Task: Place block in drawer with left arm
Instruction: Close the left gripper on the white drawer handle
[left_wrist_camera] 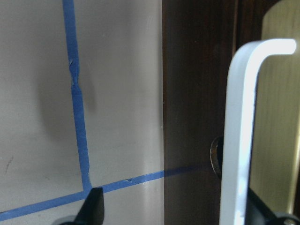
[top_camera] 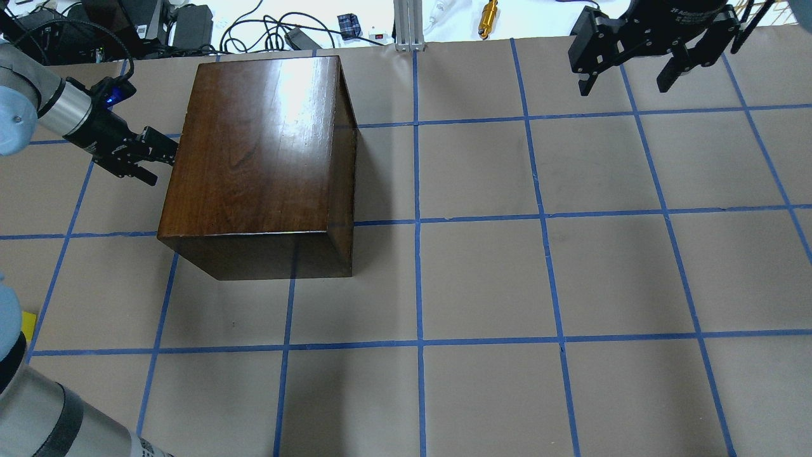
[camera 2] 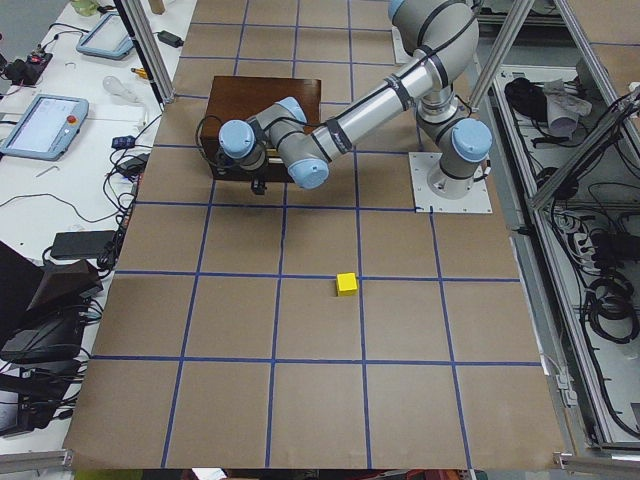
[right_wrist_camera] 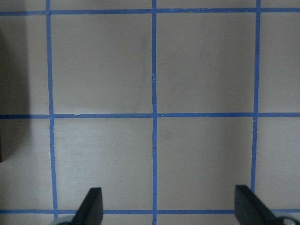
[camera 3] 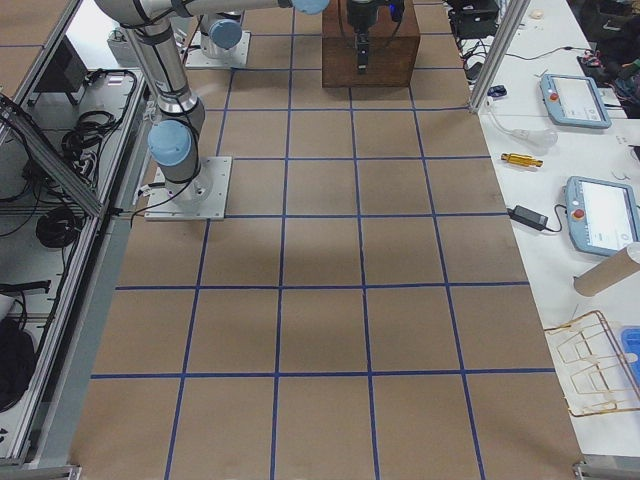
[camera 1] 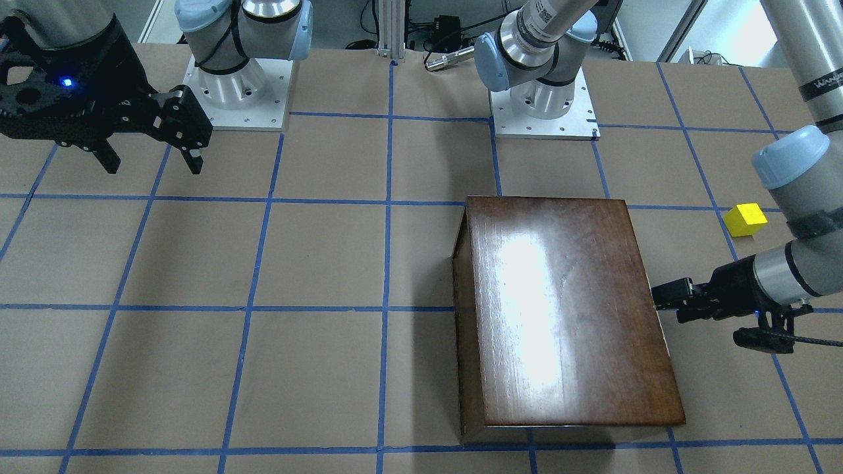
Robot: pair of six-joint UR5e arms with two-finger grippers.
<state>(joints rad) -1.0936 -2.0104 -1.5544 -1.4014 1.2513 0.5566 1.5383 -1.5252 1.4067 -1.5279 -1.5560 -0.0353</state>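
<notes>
The yellow block (camera 1: 745, 219) sits on the table beside the left arm, apart from the box; it also shows in the exterior left view (camera 2: 347, 283). The glossy dark-brown box (camera 1: 566, 309) stands on the table with its drawer shut. My left gripper (camera 1: 665, 303) is at the box's drawer side, also in the overhead view (top_camera: 162, 162). In the left wrist view the drawer's dark front panel (left_wrist_camera: 197, 93) and its pale metal handle (left_wrist_camera: 239, 122) fill the right half of the frame. The open fingers (left_wrist_camera: 93, 208) straddle the handle. My right gripper (camera 1: 148, 158) is open and empty, high and far from the box.
Brown paper with a blue tape grid covers the table (top_camera: 482, 279). The two arm bases (camera 1: 237, 85) stand at the robot's edge. Cables and a brass tool (top_camera: 487, 16) lie beyond the far edge. Tablets (camera 3: 590, 215) lie on the side bench.
</notes>
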